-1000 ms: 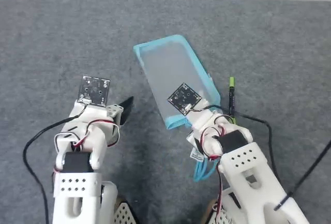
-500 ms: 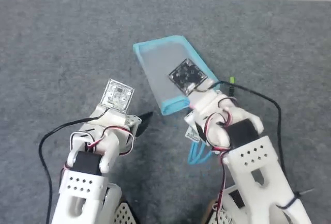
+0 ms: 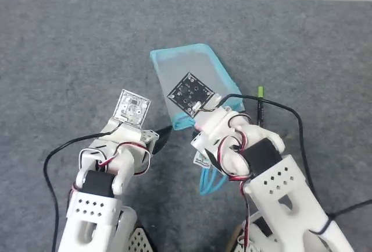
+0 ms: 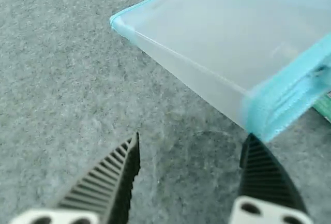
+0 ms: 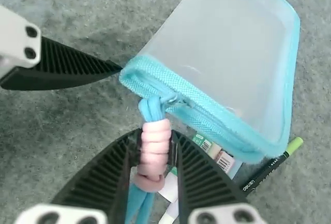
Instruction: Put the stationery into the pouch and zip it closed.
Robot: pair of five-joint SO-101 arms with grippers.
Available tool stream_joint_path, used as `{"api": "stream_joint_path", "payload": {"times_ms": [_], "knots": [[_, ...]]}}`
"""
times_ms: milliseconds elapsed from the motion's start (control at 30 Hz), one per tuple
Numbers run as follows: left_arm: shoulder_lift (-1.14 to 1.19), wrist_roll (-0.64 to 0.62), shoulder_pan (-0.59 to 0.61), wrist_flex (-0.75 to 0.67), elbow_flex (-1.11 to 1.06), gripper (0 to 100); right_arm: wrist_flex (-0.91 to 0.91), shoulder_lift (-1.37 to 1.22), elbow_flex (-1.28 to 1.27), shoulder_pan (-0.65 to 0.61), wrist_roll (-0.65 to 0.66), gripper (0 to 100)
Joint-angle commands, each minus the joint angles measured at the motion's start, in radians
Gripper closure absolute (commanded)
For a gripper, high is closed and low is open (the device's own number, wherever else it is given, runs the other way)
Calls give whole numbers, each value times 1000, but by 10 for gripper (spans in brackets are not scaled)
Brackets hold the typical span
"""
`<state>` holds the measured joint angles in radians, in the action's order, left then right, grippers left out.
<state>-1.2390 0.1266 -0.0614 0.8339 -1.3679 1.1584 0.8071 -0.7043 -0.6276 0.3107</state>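
- High view: a translucent plastic pouch with light-blue fabric trim (image 3: 189,66) rests with its far end on the grey felt-covered table (image 3: 70,42), its zip end lifted. It is about midway between the table's left and right edges, with its zip end turned toward the two arms.
- Right gripper (image 5: 153,142) is narrowly closed around a pink ribbed zip pull (image 5: 154,131), clamping it between both black ridged fingers.
- A light-blue cord (image 5: 150,107) runs from the pull to the slider at one corner of the pouch's zip end. Its loose loops trail beside the right arm toward the table's near edge.
- Left gripper (image 4: 194,146) is spread wide and holds nothing, well above the felt. One fingertip (image 4: 253,149) is just beside the zip-end corner of the pouch, not touching it.
- A black pen with a green tip (image 3: 260,107) lies on the table just beside the pouch, on the side toward the table's right edge.
- Label-printed stationery pieces (image 5: 217,154) show at the zip edge. Whether they are inside or under the pouch cannot be told.
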Motion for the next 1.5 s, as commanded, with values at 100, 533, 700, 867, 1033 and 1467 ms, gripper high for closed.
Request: {"api": "stream_joint_path", "payload": {"times_ms": [100,533,700,867,1033,1467], "knots": [[-31,-12,-18,12,36,705,-10,-56,58,-10,-12,991],[-29,-12,-97,-37,1,705,-61,-125,66,-16,-15,991],[-26,-11,-95,-55,-19,705,12,-24,66,-12,-12,991],[-23,-11,-95,-58,-21,705,48,68,66,-10,-12,991],[-29,-15,-20,-77,-19,705,116,74,57,-10,41,991],[-23,-69,74,-112,-19,705,127,76,-8,31,71,991]]}}
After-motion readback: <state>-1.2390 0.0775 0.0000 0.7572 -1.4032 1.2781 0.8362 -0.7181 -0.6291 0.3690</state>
